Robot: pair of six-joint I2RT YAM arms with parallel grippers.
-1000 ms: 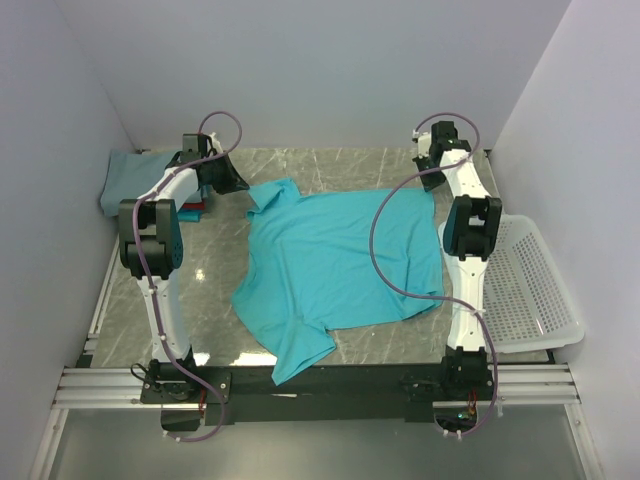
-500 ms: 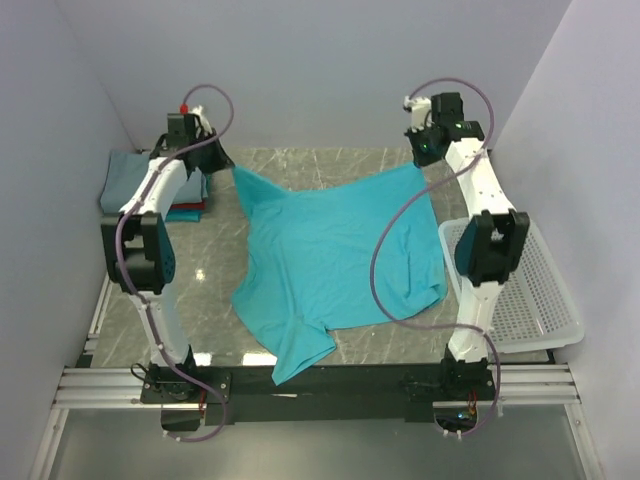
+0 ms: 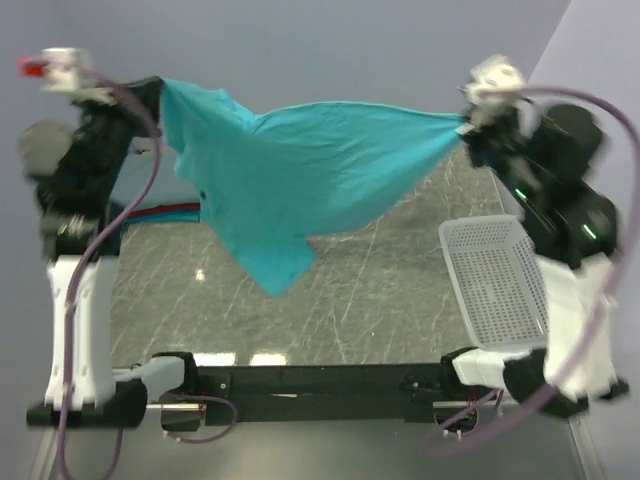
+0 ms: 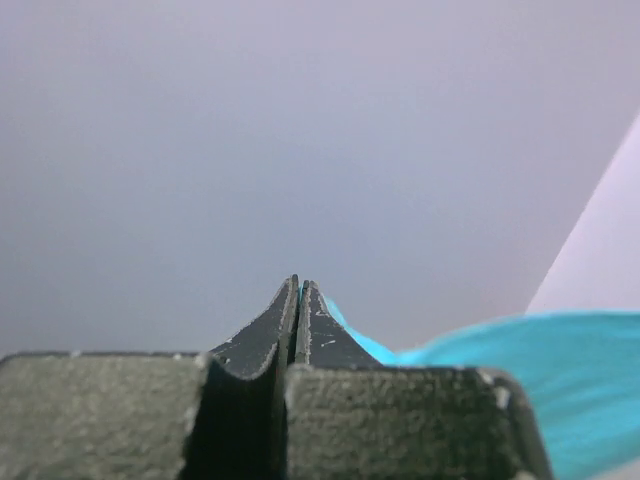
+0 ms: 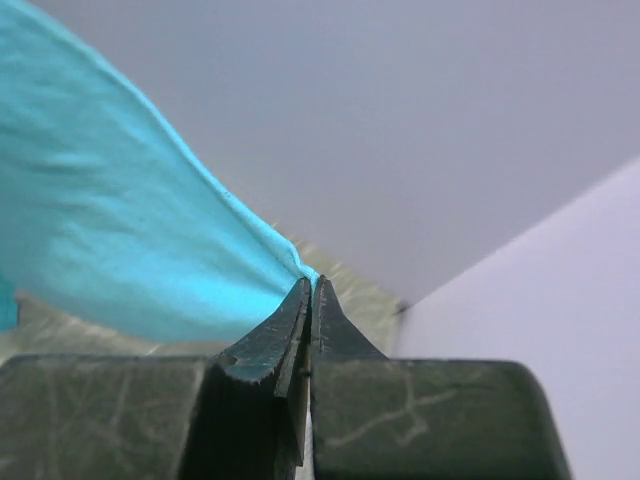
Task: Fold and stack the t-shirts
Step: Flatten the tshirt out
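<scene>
Jaws on both arms are clenched, each pinching one corner of the turquoise t-shirt (image 3: pixel 300 160).

Left wrist view: the left jaws are pressed flat together. A thin edge of turquoise cloth comes out just past the tips and runs off to their right.

Right wrist view: the right jaws are shut tight on a pointed corner of the shirt. The cloth fans out wide to their left.

Top view: the shirt is stretched in the air between the two sets of jaws, its upper edge dipping slightly in the middle. The bulk hangs below that line, nearer the left jaws than the right. It tapers to a loose tail that dangles over the worktop (image 3: pixel 360 300). The tail looks clear of the surface, but the blur makes that hard to confirm.

Below the left jaws, only part of the grey-blue top and a red and teal strip of the folded t-shirts (image 3: pixel 175 210) show. The rest is hidden behind the left arm (image 3: pixel 75 200), and the strip is too smeared to count layers.

Below the right jaws, the white mesh basket (image 3: pixel 495 280) sits at the right edge of the worktop. It is just beside the right arm (image 3: pixel 565 200) and well apart from the hanging shirt. Both arms stand high and look blurred.
</scene>
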